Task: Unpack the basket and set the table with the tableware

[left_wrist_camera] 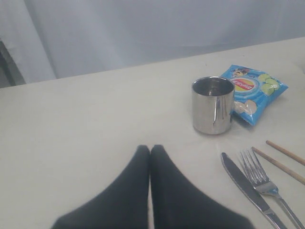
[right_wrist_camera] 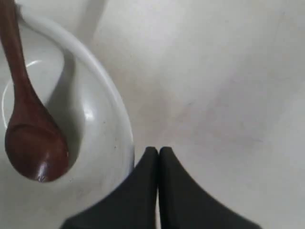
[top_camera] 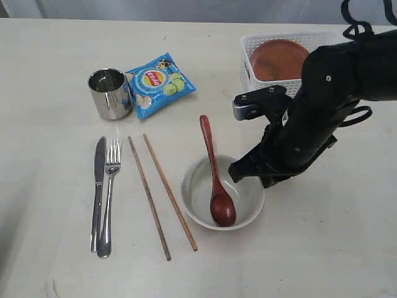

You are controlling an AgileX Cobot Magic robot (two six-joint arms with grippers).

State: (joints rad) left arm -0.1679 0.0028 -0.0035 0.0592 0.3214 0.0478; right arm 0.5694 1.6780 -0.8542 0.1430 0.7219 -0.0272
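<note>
Right claw (right_wrist_camera: 158, 150) is sitting clenched and empty just beside the bowl (top_camera: 198, 186) rim, frame centre, probably lining up a nudge. Spoon (top_camera: 214, 174) is leaning inside. Plate (top_camera: 279, 59) is waiting in the basket (top_camera: 247, 46), upper right. Left claw (left_wrist_camera: 150, 149) is idling clenched, empty.

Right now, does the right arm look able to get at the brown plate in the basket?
Probably yes: the plate lies uncovered in the open-topped basket right beside the right arm; its shut jaws must open first.
</note>
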